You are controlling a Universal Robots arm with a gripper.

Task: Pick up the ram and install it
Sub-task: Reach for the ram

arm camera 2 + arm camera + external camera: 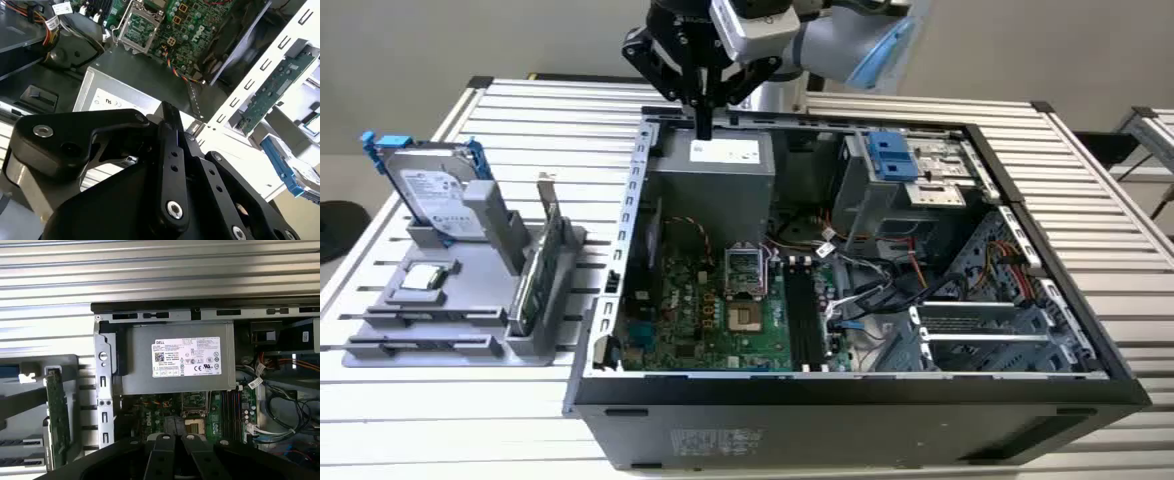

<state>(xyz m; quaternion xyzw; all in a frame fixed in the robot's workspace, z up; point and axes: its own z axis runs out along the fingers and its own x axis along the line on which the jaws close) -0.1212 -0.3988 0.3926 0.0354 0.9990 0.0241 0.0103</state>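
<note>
**A:** Start at the exterior view's left. What sits on the gray holder?

**B:** A hard drive and a green card, each standing on edge in its own slot. I'd say that is so fingers can pinch them from above.

**A:** And the ram?

**B:** I cannot tell where it is. The holder's low front grooves show as dark strips. They are too thin to read as a blue stick or as bare grooves.

**A:** Moving right?

**B:** The case lies on its side with the panel off. That leaves the motherboard facing up, so a stick could go straight down into the memory slots. I can't make out whether any slot is filled.

**A:** Where is the gripper?

**B:** It is high over the case's far wall, above the power supply. The first wrist view looks straight down on that box. The fingers are drawn together into one narrow tip, and I see nothing between them.

**A:** Why there?

**B:** My guess is that at that height it clears the case walls and the cables. It touches neither the holder nor the slots.
</note>
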